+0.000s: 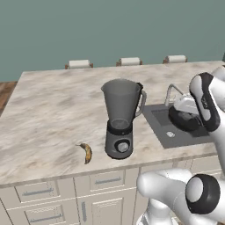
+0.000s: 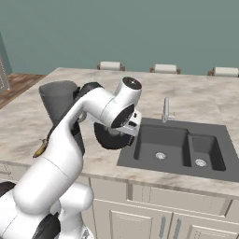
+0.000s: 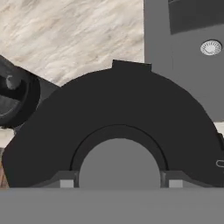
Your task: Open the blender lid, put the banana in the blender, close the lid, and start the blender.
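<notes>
Banana (image 1: 87, 152): small, yellow-brown, lying on the marble counter (image 1: 48, 114) near its front edge, just left of the blender's base and apart from it. Blender (image 1: 121, 118): upright, jar mouth open, handle toward the sink. Blender lid (image 1: 185, 118): black disc, off the jar, carried above the sink's (image 2: 177, 144) near-left corner. Gripper (image 2: 122, 130): clamped on the lid's raised centre cap, fingertips flanking it in the hand view. Step in hand, by judgement: parking the lid. Recommended handling: lower it flat onto bare counter beside the basin, well apart from banana and jar, releasing only once it rests.
</notes>
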